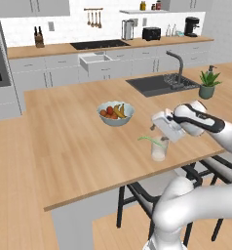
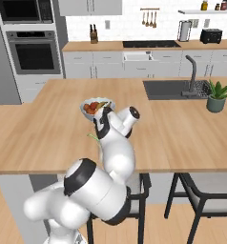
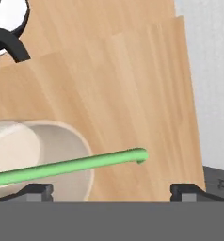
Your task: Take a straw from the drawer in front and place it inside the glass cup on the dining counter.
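The pincer [image 3: 111,190] hangs above the cup [image 1: 159,149], its two dark tips spread wide apart at the lower corners of the hand view, with nothing between them. The green straw [image 3: 69,165] runs across that view just above the tips, touching neither one. Its free end reaches out past the rim of the cup [image 3: 38,155], and the rest of it passes over the cup's pale mouth and off the frame's edge.

In the left base view the straw [image 1: 148,139] leans at a low slant in the clear cup, its upper end jutting out over the rim toward the fruit bowl [image 1: 116,113]. The cup stands upright on the light wood surface [image 1: 64,146], near the edge closest to the robot, between the bowl and that edge. The pincer [image 1: 163,128] sits just above and beside the cup's rim, on a wrist bent downward.

In the right base view the arm covers the cup, and a short green piece of the straw [image 2: 93,137] shows just beside the arm's left side, in front of the bowl [image 2: 94,106].

A potted plant [image 1: 207,84] stands by the dark sink [image 1: 157,84] farther along the same surface. Across the room, the drawer [image 1: 95,63] stands pulled out of the wall cabinets below the black cooktop [image 1: 99,44].
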Robot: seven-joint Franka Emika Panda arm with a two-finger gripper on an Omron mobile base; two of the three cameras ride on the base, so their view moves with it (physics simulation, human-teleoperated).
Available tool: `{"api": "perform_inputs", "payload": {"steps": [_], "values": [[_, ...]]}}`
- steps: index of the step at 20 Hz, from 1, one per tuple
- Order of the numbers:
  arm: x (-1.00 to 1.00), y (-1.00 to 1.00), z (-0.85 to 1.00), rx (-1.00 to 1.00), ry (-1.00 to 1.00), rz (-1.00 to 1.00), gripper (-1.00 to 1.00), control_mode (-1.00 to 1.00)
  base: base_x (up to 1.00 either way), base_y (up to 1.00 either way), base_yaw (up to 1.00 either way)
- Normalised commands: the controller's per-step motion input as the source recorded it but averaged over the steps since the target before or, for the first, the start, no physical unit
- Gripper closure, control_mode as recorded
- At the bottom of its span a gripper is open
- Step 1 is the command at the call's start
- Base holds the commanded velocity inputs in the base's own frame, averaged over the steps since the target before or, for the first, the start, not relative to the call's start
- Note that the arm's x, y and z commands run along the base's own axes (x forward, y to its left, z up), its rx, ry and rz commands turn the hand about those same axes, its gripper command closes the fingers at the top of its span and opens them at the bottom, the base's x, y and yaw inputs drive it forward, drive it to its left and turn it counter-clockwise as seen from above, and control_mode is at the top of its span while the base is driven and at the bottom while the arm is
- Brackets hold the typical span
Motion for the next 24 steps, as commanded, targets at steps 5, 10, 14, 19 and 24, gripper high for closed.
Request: {"api": "perform_inputs", "payload": {"steps": [5, 10, 14, 19, 24], "values": [[0.16, 0.0, 0.97, 0.14, -0.31, 0.03, -1.0, -1.0, 0.0, 0.0, 0.0], [-0.59, -0.06, 0.86, -0.16, -0.4, 0.06, -1.0, -1.0, 0.0, 0.0, 0.0], [-1.0, 0.39, 0.07, -0.89, -0.38, 0.06, -1.0, -1.0, 0.0, 0.0, 0.0], [-0.72, 0.99, -0.21, -1.0, -0.07, 0.01, -1.0, -1.0, 0.0, 0.0, 0.0], [-0.52, 0.89, 0.12, -0.51, 0.0, 0.06, -1.0, -1.0, 0.0, 0.0, 0.0]]}}
